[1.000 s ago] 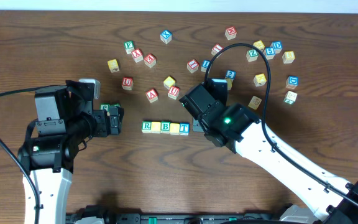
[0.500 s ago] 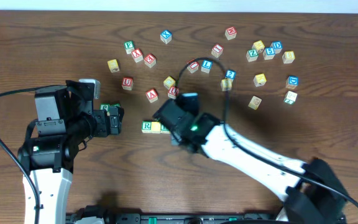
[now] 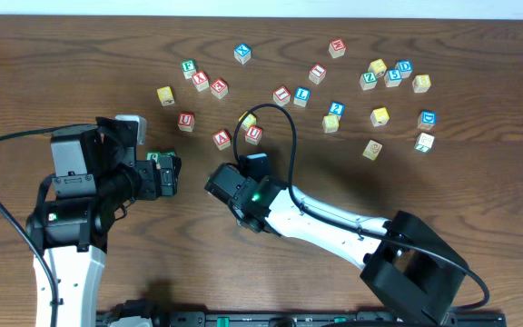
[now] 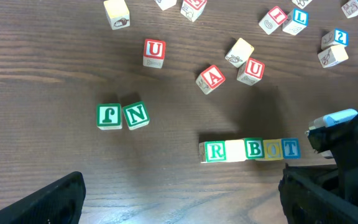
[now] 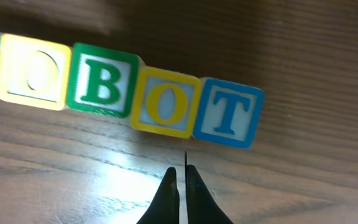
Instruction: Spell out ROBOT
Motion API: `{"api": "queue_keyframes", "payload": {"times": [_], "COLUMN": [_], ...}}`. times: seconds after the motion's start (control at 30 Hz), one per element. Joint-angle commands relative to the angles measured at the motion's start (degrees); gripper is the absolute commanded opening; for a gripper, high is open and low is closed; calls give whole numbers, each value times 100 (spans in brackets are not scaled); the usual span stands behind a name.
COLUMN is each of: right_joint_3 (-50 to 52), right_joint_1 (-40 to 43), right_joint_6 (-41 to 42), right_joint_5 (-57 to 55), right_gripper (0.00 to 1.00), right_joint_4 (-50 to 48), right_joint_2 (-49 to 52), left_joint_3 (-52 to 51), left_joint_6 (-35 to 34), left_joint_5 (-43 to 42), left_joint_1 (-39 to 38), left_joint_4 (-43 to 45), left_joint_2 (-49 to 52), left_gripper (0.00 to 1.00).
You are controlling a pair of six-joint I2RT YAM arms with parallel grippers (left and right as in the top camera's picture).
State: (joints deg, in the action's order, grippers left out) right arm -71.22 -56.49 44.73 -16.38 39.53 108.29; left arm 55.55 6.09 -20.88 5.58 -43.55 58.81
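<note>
Wooden ROBOT row, hidden overhead, shows from both wrists.

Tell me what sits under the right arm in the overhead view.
Overhead, the right arm hides everything beneath it. The wrist views show the cube row lying there: R, first O, B, second O, T, side by side.
</note>
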Motion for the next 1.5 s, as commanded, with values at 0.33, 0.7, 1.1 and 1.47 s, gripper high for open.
{"api": "queue_keyframes", "payload": {"times": [0.33, 0.7, 1.1, 1.47], "right_joint_3": [203, 205, 205, 205], "right_joint_1": [-17, -17, -13, -11], "right_joint_6": [-48, -66, -66, -66], "right_joint_5": [-85, -142, -260, -363], "right_gripper": [1, 1, 1, 1], "right_joint_4": [-369, -439, -450, -468], "right_joint_2": [262, 319, 321, 321], "left_joint_3": [20, 17, 20, 20], "left_joint_6": [74, 74, 74, 74], "left_joint_5": [-7, -7, -7, -7], "left_joint_1": [24, 24, 24, 24], "left_joint_4": [-15, -15, -15, -15], "left_joint_2": [-9, -9, -9, -9], "left_gripper": [98, 98, 98, 97]}}
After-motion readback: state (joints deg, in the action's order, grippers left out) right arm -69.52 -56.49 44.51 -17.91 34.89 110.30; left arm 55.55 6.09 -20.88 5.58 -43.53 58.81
